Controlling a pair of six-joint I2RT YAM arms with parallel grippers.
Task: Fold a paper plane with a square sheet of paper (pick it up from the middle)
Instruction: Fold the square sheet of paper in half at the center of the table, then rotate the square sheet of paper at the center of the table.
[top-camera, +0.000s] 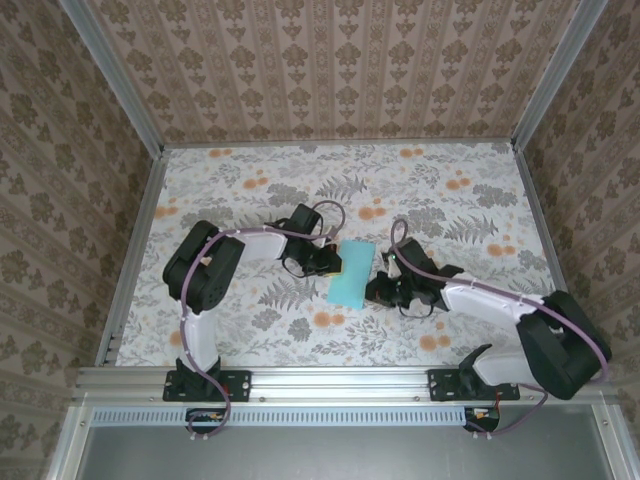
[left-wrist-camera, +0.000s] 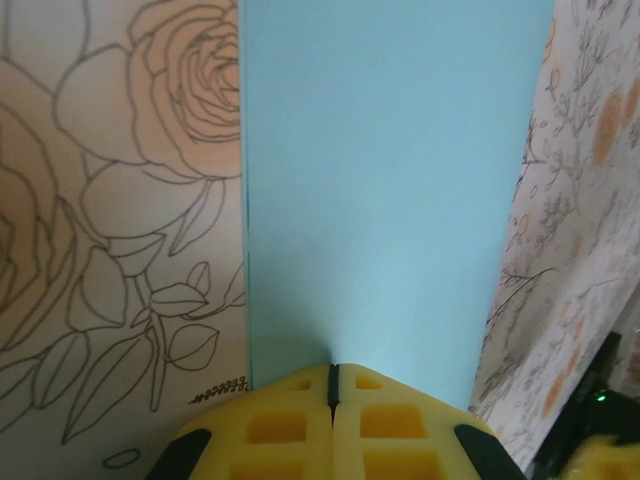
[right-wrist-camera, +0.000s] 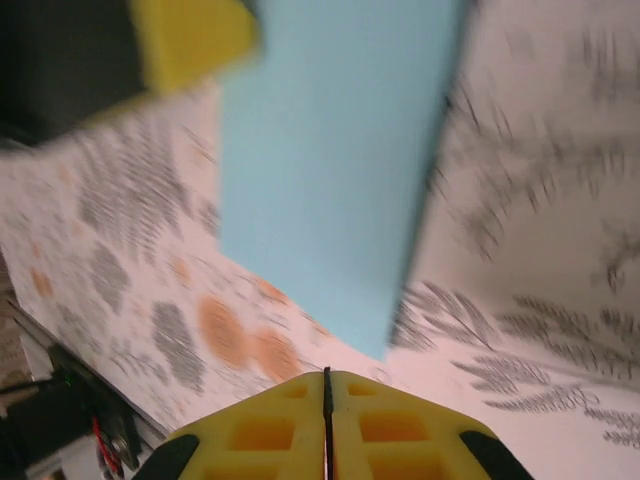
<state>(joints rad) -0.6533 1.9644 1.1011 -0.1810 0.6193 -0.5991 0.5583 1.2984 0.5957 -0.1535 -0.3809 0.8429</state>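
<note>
Found paper lying flat at mid-table, a narrow turquoise rectangle with straight edges. Recorded left gripper with pads pressed fully together, tip meeting the paper's edge on its left side; could not confirm any pinch on the sheet. Recorded right gripper likewise closed and holding nothing, tip just beside the paper's near corner

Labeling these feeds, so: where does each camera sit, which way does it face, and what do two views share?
Top external: above, behind the bases, looking down on table, arms, paper between left gripper and right gripper.
Left wrist: faces past the shut left gripper onto the paper.
Right wrist: faces past the shut right gripper toward the paper.
All three share the paper.
</note>
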